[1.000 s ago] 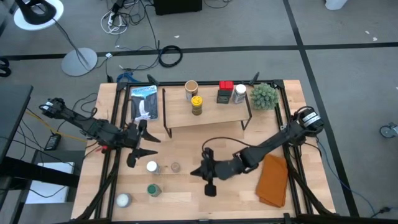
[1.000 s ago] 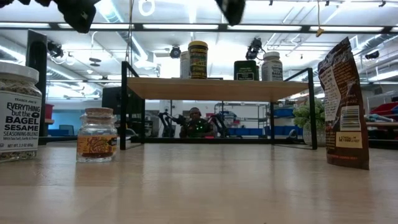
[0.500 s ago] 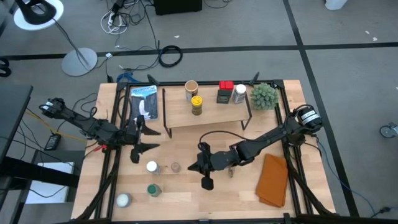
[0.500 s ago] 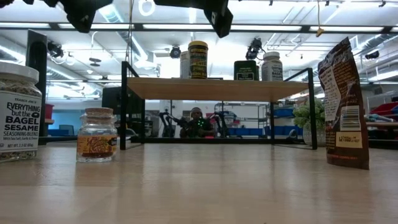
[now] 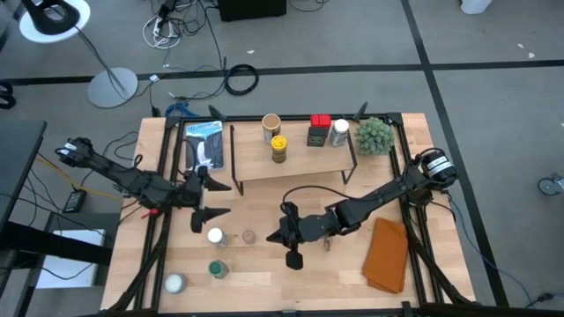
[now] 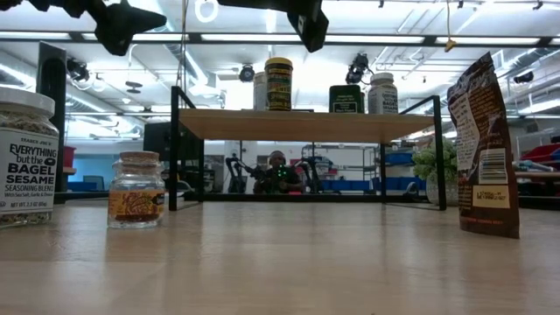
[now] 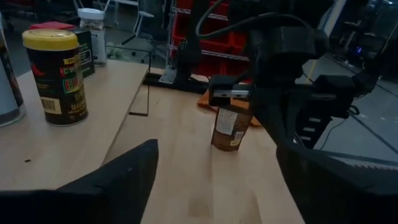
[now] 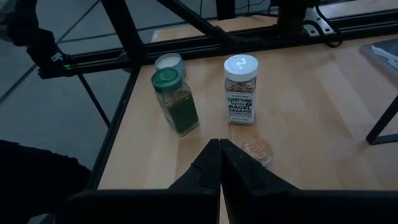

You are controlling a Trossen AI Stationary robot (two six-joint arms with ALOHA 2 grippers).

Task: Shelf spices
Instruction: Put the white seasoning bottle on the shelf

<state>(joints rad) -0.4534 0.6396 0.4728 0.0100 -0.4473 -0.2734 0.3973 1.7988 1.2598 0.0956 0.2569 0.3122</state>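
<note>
The unshelved spices stand upright on the near-left table, well short of the shelf (image 5: 291, 154): a white-lidded bagel seasoning jar (image 5: 215, 236), a small clear jar (image 5: 249, 236), a green-lidded jar (image 5: 217, 268) and a white-capped jar (image 5: 174, 283). The left gripper (image 5: 211, 199), fingers apart, hovers just beyond the bagel jar and looks nearer to it. The right gripper (image 5: 286, 246), fingers together, hangs right of the small jar, probably above table level.
</note>
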